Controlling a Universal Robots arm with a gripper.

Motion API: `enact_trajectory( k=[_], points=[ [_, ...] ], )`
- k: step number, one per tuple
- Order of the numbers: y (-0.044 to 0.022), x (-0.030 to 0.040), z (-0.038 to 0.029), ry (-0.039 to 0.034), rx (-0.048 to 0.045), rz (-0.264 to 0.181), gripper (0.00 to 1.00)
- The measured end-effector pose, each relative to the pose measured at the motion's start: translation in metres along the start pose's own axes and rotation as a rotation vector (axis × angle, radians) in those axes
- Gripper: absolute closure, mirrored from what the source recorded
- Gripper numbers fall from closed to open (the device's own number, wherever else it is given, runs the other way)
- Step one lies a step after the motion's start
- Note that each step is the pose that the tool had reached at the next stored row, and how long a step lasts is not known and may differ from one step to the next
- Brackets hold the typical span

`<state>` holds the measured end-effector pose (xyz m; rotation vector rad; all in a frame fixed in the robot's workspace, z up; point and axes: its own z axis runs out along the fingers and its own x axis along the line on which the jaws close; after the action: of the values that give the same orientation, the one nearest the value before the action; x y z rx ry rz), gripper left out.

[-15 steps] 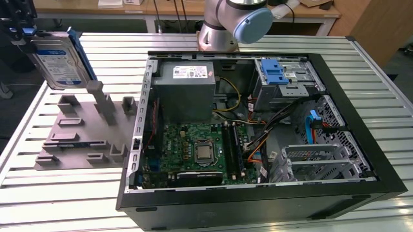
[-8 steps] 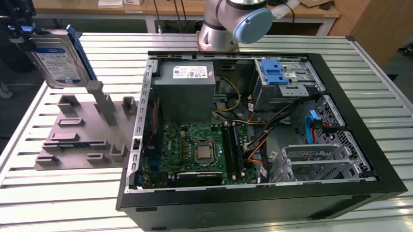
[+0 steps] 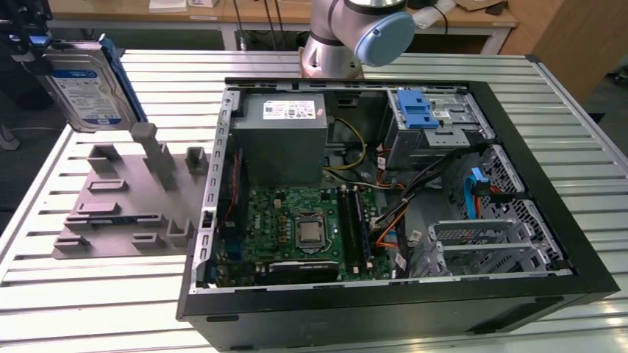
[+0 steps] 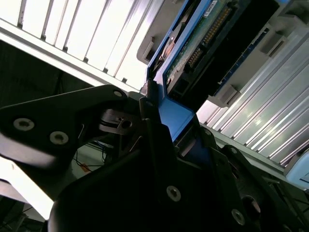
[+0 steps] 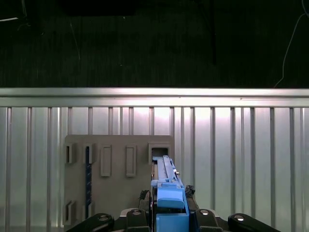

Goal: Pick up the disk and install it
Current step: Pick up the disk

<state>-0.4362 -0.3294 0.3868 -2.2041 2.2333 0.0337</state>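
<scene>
The disk [image 3: 87, 87], silver with a white-and-blue label and a blue carrier frame, hangs upright in the air at the exterior view's far left, above the grey holder plate [image 3: 123, 202]. My gripper [image 3: 32, 45] is shut on its upper end. In the first wrist view the disk's blue edge [image 5: 168, 191] runs down from my gripper [image 5: 170, 215] toward the holder plate [image 5: 116, 193]. The second wrist view shows my gripper [image 4: 166, 123] clamped on the blue frame, with the disk's green circuit-board side [image 4: 203, 41] facing the camera.
An open black computer case [image 3: 549, 294] lies on the slatted metal table [image 3: 88, 309], holding a grey power supply [image 3: 284, 140], a motherboard [image 3: 304, 232] and a silver drive cage with a blue latch [image 3: 422, 118]. The arm's base [image 3: 339, 44] stands behind the case.
</scene>
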Motion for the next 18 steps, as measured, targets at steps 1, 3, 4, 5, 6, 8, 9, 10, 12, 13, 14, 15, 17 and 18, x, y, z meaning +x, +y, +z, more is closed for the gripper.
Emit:
enact_trajectory(
  k=[1, 3, 4, 5, 6, 8, 9, 10, 12, 13, 14, 15, 17, 18],
  points=[
    [0.0000, 0.0000, -0.0006, 0.0000, 0.0000, 0.000, 0.64],
    [0.0000, -0.0001, -0.0035, 0.0000, 0.0000, 0.000, 0.64],
    [0.0001, -0.0001, -0.0041, 0.0000, 0.0000, 0.000, 0.64],
    [0.0001, -0.0001, -0.0047, 0.0000, 0.0000, 0.000, 0.64],
    [0.0001, -0.0001, -0.0052, 0.0000, -0.0001, 0.000, 0.64],
    [0.0001, -0.0001, -0.0064, 0.0000, 0.0000, 0.000, 0.64],
    [0.0001, -0.0001, -0.0070, 0.0000, -0.0001, 0.000, 0.64],
    [0.0001, -0.0001, -0.0075, 0.0000, -0.0001, 0.000, 0.64],
    [0.0001, -0.0002, -0.0087, 0.0000, 0.0000, 0.000, 0.64],
    [0.0001, -0.0002, -0.0093, 0.0000, 0.0000, 0.000, 0.64],
    [0.0001, -0.0002, -0.0098, 0.0000, -0.0001, 0.000, 0.64],
    [0.0001, -0.0002, -0.0103, 0.0000, 0.0000, 0.000, 0.64],
    [0.0002, -0.0002, -0.0114, 0.0000, 0.0000, 0.000, 0.64],
    [0.0001, -0.0002, -0.0119, 0.0000, 0.0000, 0.000, 0.64]
  ],
)
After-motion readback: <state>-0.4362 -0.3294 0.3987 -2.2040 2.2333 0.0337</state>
